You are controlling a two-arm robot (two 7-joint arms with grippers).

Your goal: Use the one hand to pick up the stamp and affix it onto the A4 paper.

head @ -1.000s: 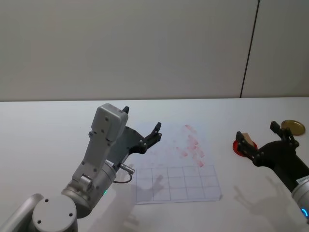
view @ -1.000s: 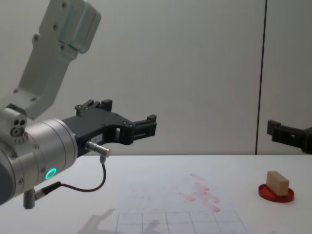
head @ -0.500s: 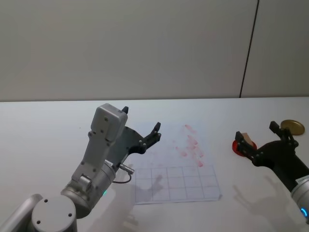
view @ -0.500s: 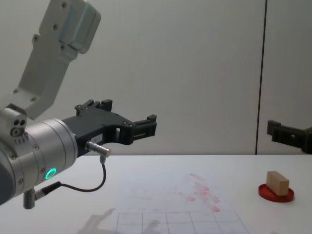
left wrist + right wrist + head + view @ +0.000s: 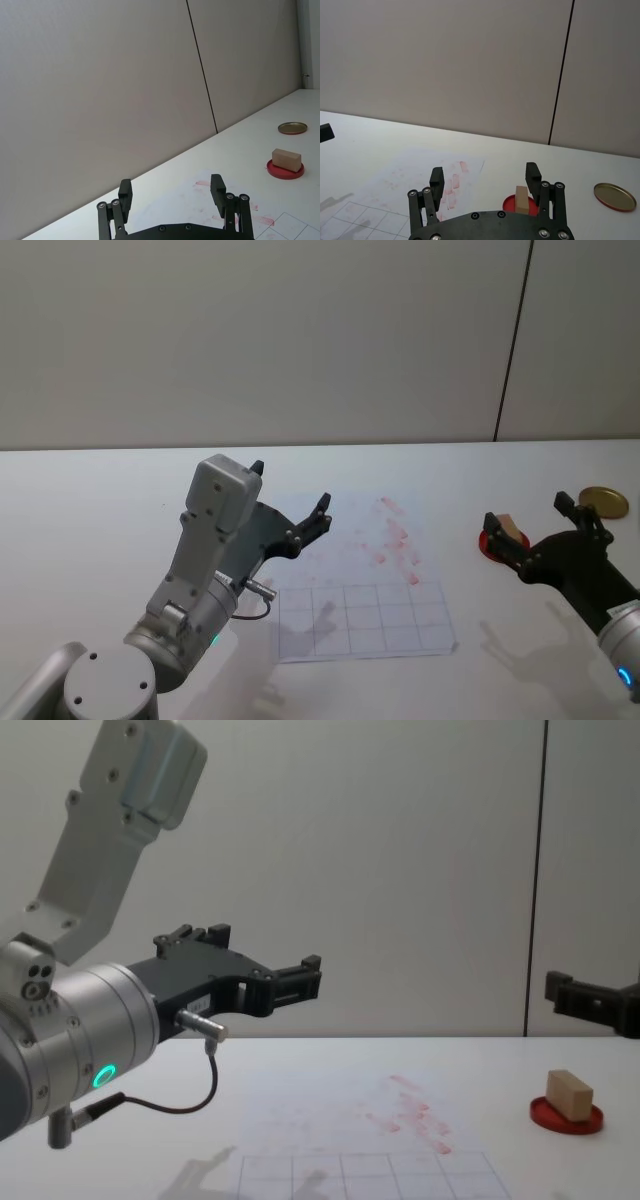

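Stamp (image 5: 508,530) is not yet in any claw; the right gripper (image 5: 527,509) hangs spread wide and empty, raised off the table (image 5: 100,500) on the right side; in the chest view it sits clearly above the stamp, with open air between them; in the right wrist view the block stands ahead of the fingers (image 5: 530,175), lined up in their gap but untouched. Just beyond the claw, the stamp rests on the red pad (image 5: 491,546), tilted a little; a gold lid (image 5: 605,502) lies farther to the right, apart from both. Out toward the middle lies the paper (image 5: 360,580), flat, with reddish smudges on its far part and a grey grid on its near part. The left gripper (image 5: 291,486) hovers above the paper's left side, also spread wide and empty, and looks idle.

By my reading the task is at its approach step, and nothing of the pick is done; left to do are the descent, closing on the block, the lift, the carry over the sheet and the press; I cannot tell whether the smudges count toward this task.
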